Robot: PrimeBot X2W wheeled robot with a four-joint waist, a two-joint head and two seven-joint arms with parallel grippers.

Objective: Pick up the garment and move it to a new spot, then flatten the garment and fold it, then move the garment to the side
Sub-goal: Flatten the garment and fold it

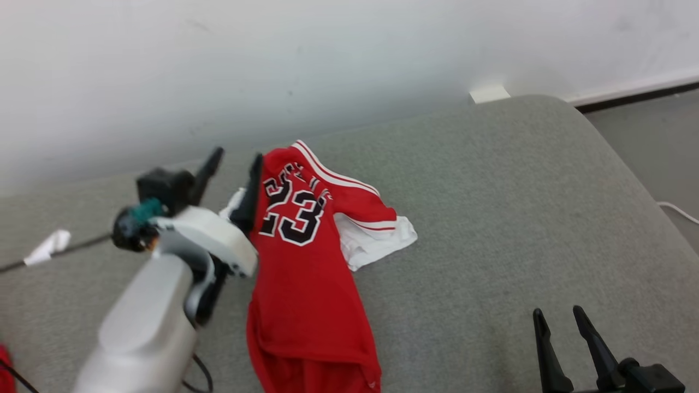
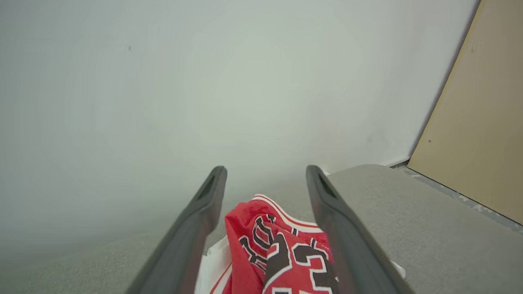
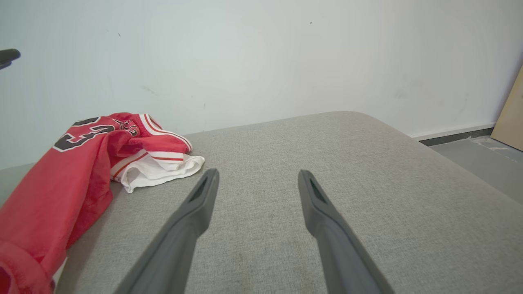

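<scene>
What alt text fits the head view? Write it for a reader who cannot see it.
A red jersey numbered 23 lies crumpled on a grey cushion, with the left gripper open at its upper left edge. The right gripper sits open at the lower right, apart from the cloth.

Head view steep from above, wrist views low, sharing garment [image 1: 306, 273]

Left gripper [image 1: 238, 154], on its pale forearm [image 1: 147, 322], parted, one dark finger [image 1: 250, 188] well above the edge of the red fabric jersey [image 1: 306, 262]; right gripper [image 1: 558, 311], parted too, well apart from it.
</scene>
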